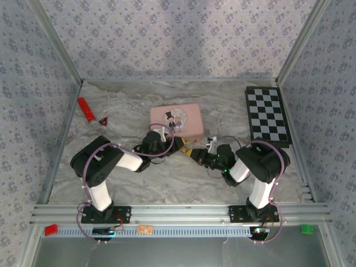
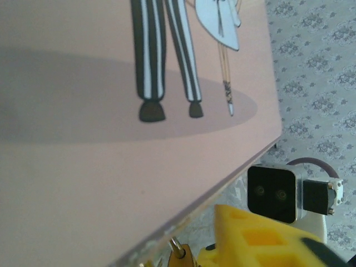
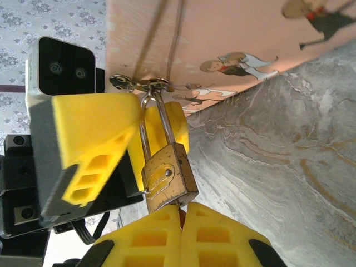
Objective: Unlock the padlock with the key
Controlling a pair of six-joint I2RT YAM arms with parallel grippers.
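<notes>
The brass padlock (image 3: 168,178) hangs by its thin shackle (image 3: 161,119) from the metal clasp (image 3: 139,84) of the pink picture tin (image 1: 176,120). My right gripper (image 3: 182,214) is shut just under the lock's base. A sliver of the key (image 3: 181,208) shows between its yellow fingers (image 3: 219,236), at the bottom of the lock. My left gripper (image 3: 146,125) is partly open by the shackle. In the left wrist view the padlock (image 2: 181,257) peeks out below the tin's lid (image 2: 111,139). Both grippers meet at the tin's front edge.
A checkerboard (image 1: 267,114) lies at the back right. A red-handled tool (image 1: 86,109) lies at the back left. Patterned walls close in the marbled table (image 1: 167,178). Small red (image 1: 51,228) and green (image 1: 306,228) blocks sit on the near rail.
</notes>
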